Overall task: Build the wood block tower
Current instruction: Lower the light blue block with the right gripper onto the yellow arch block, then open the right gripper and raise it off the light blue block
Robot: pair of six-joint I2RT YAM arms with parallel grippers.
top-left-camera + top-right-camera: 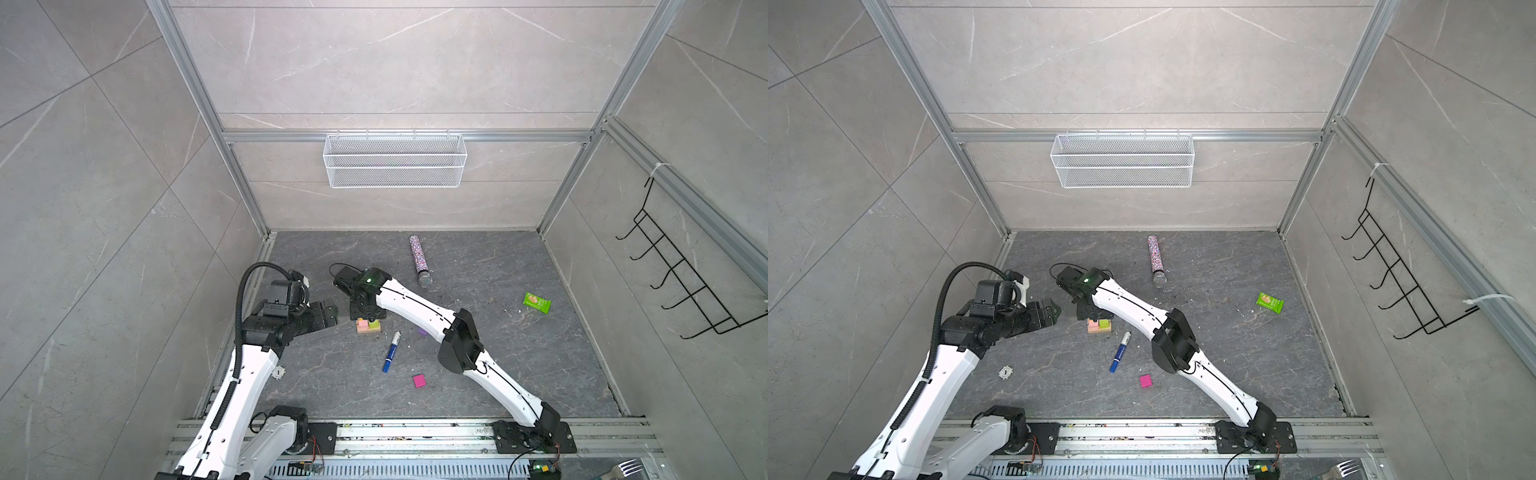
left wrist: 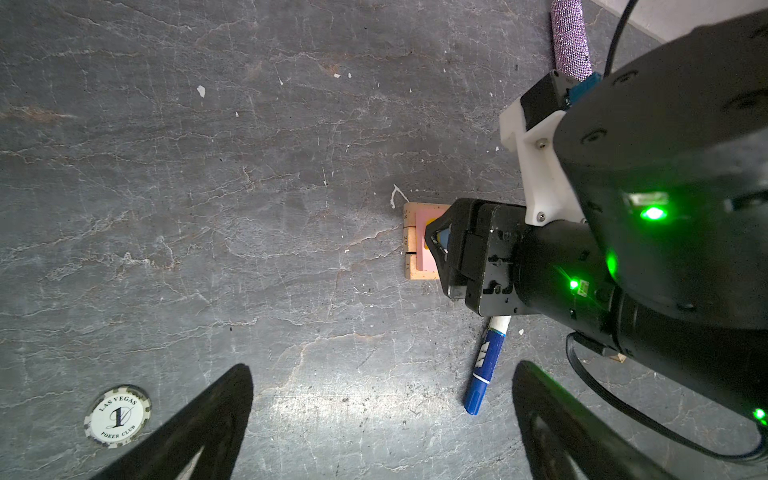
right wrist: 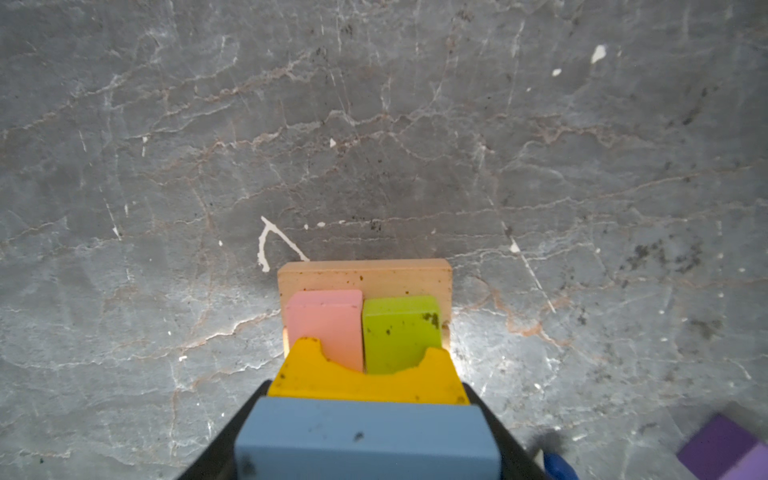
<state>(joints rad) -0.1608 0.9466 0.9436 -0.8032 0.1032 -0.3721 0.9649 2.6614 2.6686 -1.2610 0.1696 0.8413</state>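
- Right gripper (image 3: 368,413) sits directly above the tower (image 1: 368,326); its jaws bracket both ends of the light-blue block (image 3: 365,440); pinching or merely flanking, I cannot tell.
- Light-blue block's long axis runs parallel to the tower's tan base (image 3: 363,272); yellow arch (image 3: 361,380) just under it by the look, over the pink block (image 3: 326,322) and lime-green block (image 3: 399,332).
- Left gripper (image 2: 382,368) hangs beside the tower, apart from it; jaws spread wide, empty.
- Judgement: right arm is nearer; the coming move looks vertical on the tower, no sideways travel.
- Loose: purple block (image 1: 423,331) near the tower; magenta block (image 1: 419,380) well apart, beyond the marker pen (image 1: 392,351).
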